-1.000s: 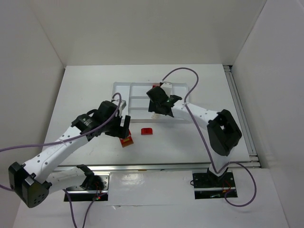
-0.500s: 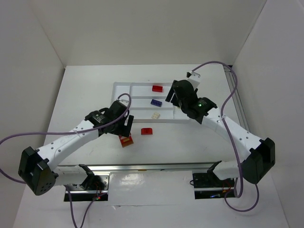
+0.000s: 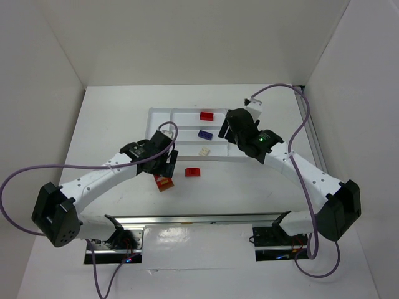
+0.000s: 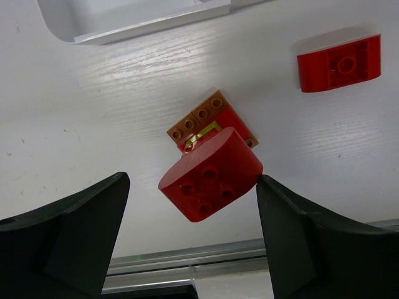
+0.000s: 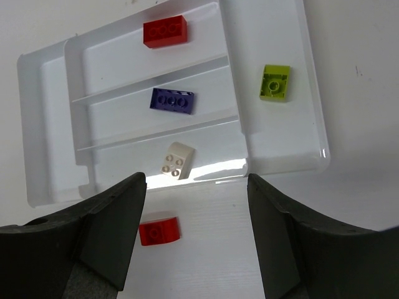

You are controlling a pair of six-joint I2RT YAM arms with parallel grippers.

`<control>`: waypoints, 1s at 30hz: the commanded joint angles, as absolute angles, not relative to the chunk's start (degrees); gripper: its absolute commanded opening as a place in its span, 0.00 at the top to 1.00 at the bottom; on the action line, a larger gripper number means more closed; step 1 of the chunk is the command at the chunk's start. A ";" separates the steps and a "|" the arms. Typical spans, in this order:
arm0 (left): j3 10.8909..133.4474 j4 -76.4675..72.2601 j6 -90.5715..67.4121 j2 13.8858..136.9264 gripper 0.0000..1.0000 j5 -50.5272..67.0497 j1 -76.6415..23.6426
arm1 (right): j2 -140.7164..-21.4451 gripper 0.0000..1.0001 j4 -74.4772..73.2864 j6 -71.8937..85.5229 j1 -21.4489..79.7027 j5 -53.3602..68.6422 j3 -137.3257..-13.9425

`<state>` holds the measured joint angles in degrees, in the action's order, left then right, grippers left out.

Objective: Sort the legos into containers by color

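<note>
legos (image 3: 192,172), small hard plastic bricks, lie partly sorted in the white divided plastic tray (image 5: 50,124): red oblong brick (image 5: 165,31) in the far slot, blue brick (image 5: 173,100) in the middle, cream-white brick (image 5: 177,160) in the near, lime green square brick (image 5: 275,82) in the right end section. on the table (image 4: 93,112), on the near side of the tray, a red curved brick (image 4: 338,62) lies alone; left of it a red rounded brick (image 4: 211,173) sits on an orange-brown studded plate (image 4: 199,120). our left gripper (image 4: 191,187) hangs wide open astride it, holding nothing; our right gripper (image 5: 196,187) is open, empty, above the tray. we judge them light, stiff, slick: pinch flat sides, not the curve.
</note>
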<state>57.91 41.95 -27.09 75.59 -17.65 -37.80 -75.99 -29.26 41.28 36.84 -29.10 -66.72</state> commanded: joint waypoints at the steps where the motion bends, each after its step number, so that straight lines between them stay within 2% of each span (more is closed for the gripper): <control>1: 59.24 39.82 -26.02 76.90 0.07 -16.00 -37.36 | -74.44 0.27 -29.53 41.92 36.83 -29.88 -66.53; 5: 60.90 39.81 -23.73 79.01 0.10 -10.73 -36.30 | -73.92 0.27 -29.53 41.92 36.83 -29.88 -66.01; 11: 62.48 41.65 -24.86 79.01 0.34 -8.78 -36.30 | -73.92 0.27 -29.53 42.45 36.30 -29.88 -65.48; 14: 63.71 44.11 -27.33 79.01 0.37 -11.78 -36.30 | -73.92 0.27 -30.06 42.45 36.30 -30.41 -65.48; 16: 63.72 44.82 -27.95 79.01 0.37 -12.39 -36.30 | -73.92 0.27 -30.06 42.45 36.30 -30.41 -65.48; 20: 63.72 45.87 -27.95 78.31 0.17 -11.61 -36.30 | -73.92 0.27 -30.06 42.45 36.30 -30.41 -65.48; 22: 63.72 46.57 -27.95 78.31 0.10 -11.60 -36.30 | -73.92 0.27 -30.06 42.45 36.30 -30.41 -65.48; 23: 63.72 47.10 -27.95 78.31 0.10 -11.08 -36.30 | -73.92 0.27 -30.06 42.45 36.30 -30.41 -65.48; 26: 63.19 47.64 -27.42 78.31 0.20 -11.07 -36.30 | -73.92 0.27 -30.06 42.45 36.30 -29.88 -65.48; 30: 62.05 47.11 -27.42 78.84 0.25 -11.07 -36.30 | -74.44 0.27 -30.06 42.45 36.30 -29.88 -66.01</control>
<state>61.84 46.48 -27.29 79.31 -11.29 -36.45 -75.96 -29.34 41.98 36.69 -29.12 -65.93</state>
